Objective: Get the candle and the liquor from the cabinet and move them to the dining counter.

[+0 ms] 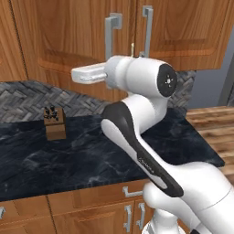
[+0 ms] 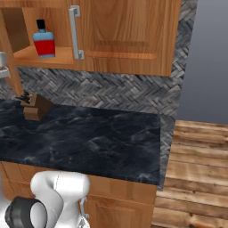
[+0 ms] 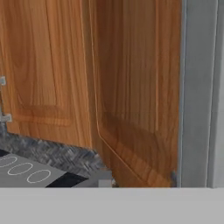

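my arm [image 1: 137, 137] rises from the lower right of the left base view, bends at a dark-banded elbow and swings its white upper link leftward and up toward the cabinet [image 1: 59, 41], ending level with the two silver bar handles [image 1: 112, 34]. the forearm lies roughly horizontal, pointing left, just in front of the door panels. i cannot tell whether my tool is open or closed: its tips are not visible against the door in the hand view.

the liquor [image 2: 44, 41] stands upright on the cabinet's open shelf [image 2: 42, 55], at the upper left of the right base view, just left of a vertical bar handle [image 2: 75, 32]. its long axis is vertical, black cap on top, light blue shoulders below it, flat red body at the bottom resting on the wood.

the cabinet is warm brown wood with raised panels and visible grain; in the hand view one door [image 3: 135, 96] stands swung toward the camera, its edge beside a grey bar handle seen close up. below the cabinet runs grey herringbone tiling [image 2: 111, 91]. the desk [image 1: 91, 155] is black marble-look stone with faint white veining, and a brown wooden knife block [image 1: 55, 123] with dark handles sits on it near the tiled wall. wooden drawer fronts with short silver pulls [image 1: 132, 192] lie under the slab, and plank flooring [image 2: 196, 178] is at the right.
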{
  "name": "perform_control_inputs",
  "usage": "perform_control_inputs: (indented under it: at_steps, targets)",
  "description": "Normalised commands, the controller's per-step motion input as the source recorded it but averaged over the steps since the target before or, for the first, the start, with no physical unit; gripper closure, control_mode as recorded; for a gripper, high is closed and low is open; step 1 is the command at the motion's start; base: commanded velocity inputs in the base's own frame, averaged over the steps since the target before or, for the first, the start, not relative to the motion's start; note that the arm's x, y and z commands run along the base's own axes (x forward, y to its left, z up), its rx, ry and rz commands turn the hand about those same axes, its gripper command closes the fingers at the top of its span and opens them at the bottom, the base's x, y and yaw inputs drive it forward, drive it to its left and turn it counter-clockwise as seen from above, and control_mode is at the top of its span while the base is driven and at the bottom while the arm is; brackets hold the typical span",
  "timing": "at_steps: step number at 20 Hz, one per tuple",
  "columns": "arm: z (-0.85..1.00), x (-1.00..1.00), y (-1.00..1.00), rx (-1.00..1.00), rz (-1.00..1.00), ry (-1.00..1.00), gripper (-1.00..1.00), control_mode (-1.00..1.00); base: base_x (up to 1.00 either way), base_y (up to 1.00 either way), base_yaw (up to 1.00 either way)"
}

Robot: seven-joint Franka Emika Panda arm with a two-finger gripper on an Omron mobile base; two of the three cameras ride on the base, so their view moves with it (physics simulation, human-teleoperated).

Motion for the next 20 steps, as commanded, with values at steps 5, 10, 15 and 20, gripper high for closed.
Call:
perform_control_inputs:
  at_steps: [5,10,15,20]
  targets:
    - [0.0,-0.34,1.0,-0.12,0.13,0.04,1.0,-1.0,0.0,0.0,0.0]
    - [0.0,-0.2,1.0,-0.11,0.09,0.07,1.0,-1.0,0.0,0.0,0.0]
    - [0.0,-0.2,0.97,-0.1,0.02,0.06,1.0,-1.0,0.0,0.0,0.0]
    - [0.0,-0.01,0.36,-0.01,0.0,0.04,1.0,-1.0,0.0,0.0,0.0]
